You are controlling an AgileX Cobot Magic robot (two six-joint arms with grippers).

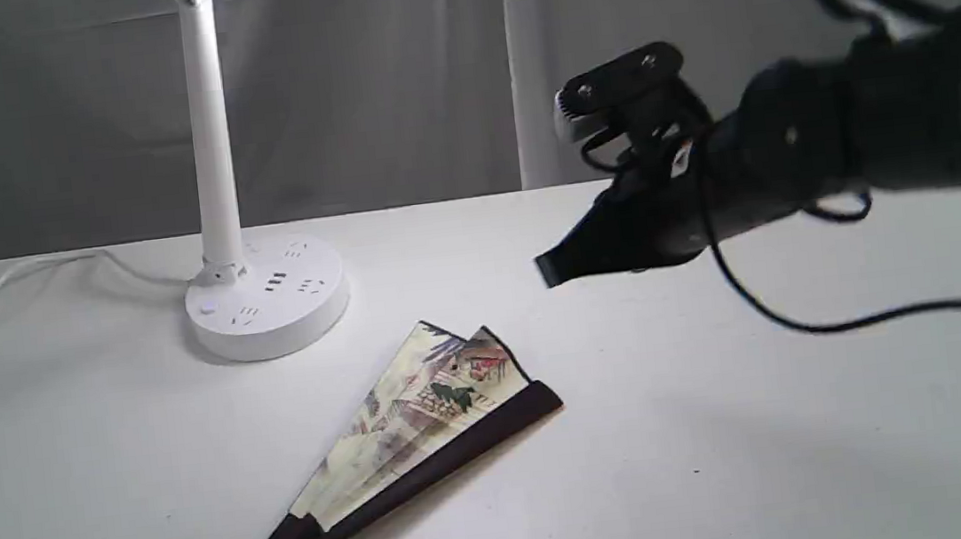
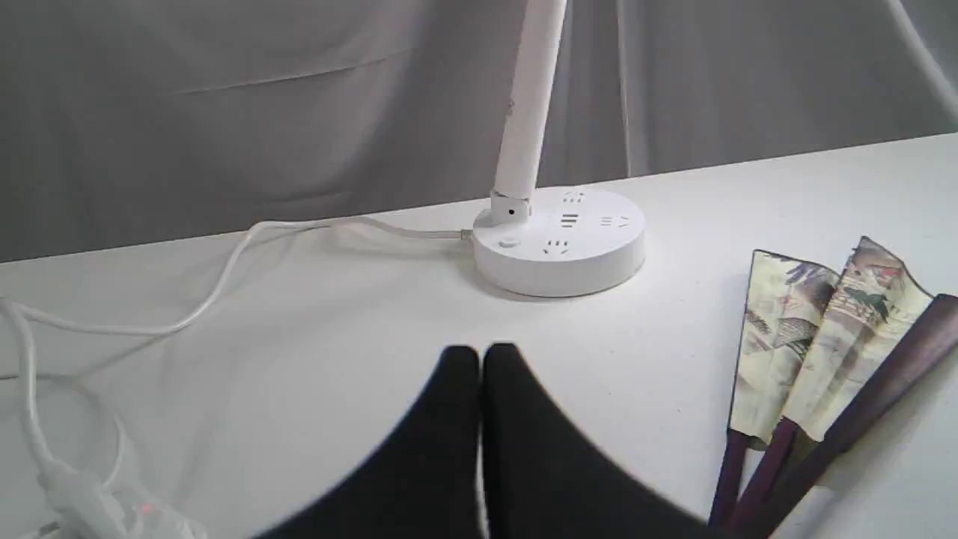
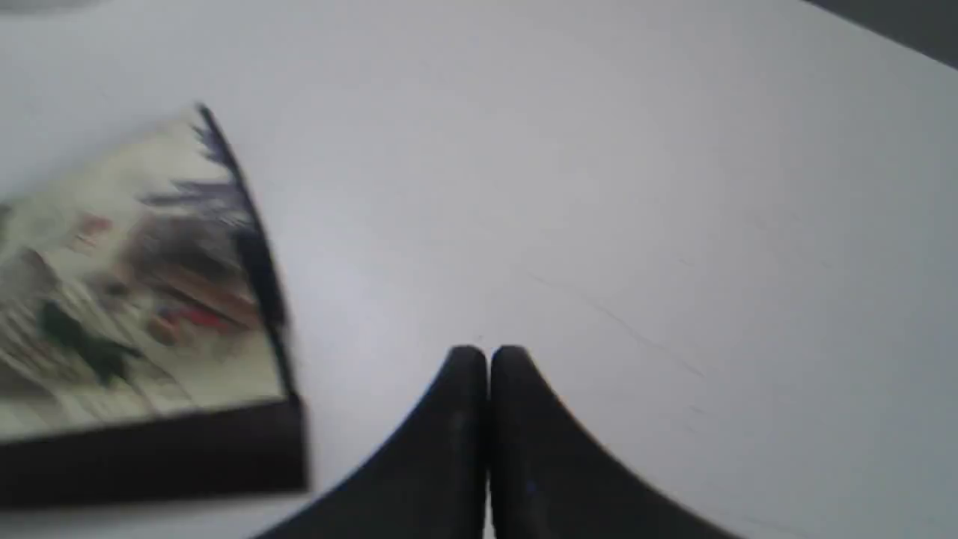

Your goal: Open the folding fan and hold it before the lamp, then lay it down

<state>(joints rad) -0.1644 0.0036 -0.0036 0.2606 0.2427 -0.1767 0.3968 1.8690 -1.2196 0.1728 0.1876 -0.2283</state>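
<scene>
Right pincer [image 1: 545, 272]: shut tight, jaws pressed together, gripping nothing; hovers above the table [image 1: 729, 422]. Ahead of its tip and lower, clear of it: the fan [image 1: 424, 409], lying flat, only partly spread, a few painted pleats showing beside the dark sticks. Left pincer [image 2: 481, 352]: likewise closed and empty. Straight beyond it, the lamp [image 2: 557, 239]; off to its side, the same fan. Only in the left wrist view: the cord [image 2: 224, 277] looping to a switch [image 2: 90, 509] with a red glow. Blurred in the right wrist view: the fan's black edge. Counted: two pincers, one fan, one lamp, one cord.
</scene>
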